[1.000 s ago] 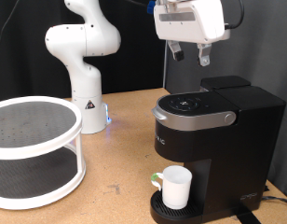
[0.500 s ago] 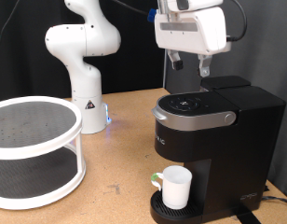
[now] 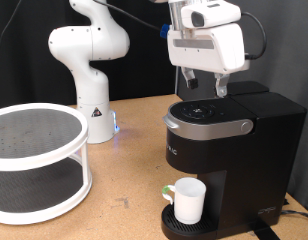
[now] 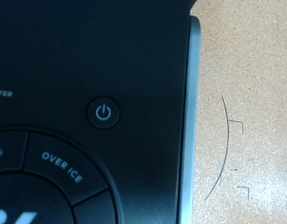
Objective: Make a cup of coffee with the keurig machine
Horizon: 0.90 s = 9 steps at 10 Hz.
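The black keurig machine stands at the exterior view's right, its grey-silver lid handle shut down. The white cup stands upright on the round drip tray under the spout. My gripper hangs just above the machine's button panel, fingers apart, nothing between them. The wrist view shows the machine's top close up, with the power button, an "OVER ICE" button and the silver edge; the gripper's fingers do not show there.
A white two-tier round rack stands at the exterior view's left. The arm's white base with a blue light stands behind it. A wooden table carries everything. A cable runs by the machine's lower right.
My gripper has come down towards the machine's top and shifted slightly to the exterior view's right. The cup and machine have not moved.
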### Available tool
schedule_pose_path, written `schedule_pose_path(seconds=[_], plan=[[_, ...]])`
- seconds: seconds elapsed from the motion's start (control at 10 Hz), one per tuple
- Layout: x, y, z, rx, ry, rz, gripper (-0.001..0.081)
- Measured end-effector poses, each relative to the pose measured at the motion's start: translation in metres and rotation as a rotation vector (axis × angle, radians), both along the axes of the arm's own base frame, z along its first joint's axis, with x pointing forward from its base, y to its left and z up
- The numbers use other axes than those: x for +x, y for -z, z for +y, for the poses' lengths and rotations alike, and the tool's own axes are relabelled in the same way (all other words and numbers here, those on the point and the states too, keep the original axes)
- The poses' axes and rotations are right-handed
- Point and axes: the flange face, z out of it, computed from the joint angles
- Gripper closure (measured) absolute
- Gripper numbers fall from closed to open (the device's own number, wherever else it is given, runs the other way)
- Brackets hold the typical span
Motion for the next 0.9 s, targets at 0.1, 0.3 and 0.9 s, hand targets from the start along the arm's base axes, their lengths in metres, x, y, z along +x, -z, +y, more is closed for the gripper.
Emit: schedule_pose_path(seconds=[0.1, 0.3, 0.9], plan=[[-0.001, 0.005, 0.002, -0.001, -0.001, -0.009, 0.0004], [-0.003, 0.014, 0.003, -0.004, -0.001, -0.016, 0.0095], [-0.009, 0.031, 0.001, -0.013, -0.017, -0.008, 0.0768]])
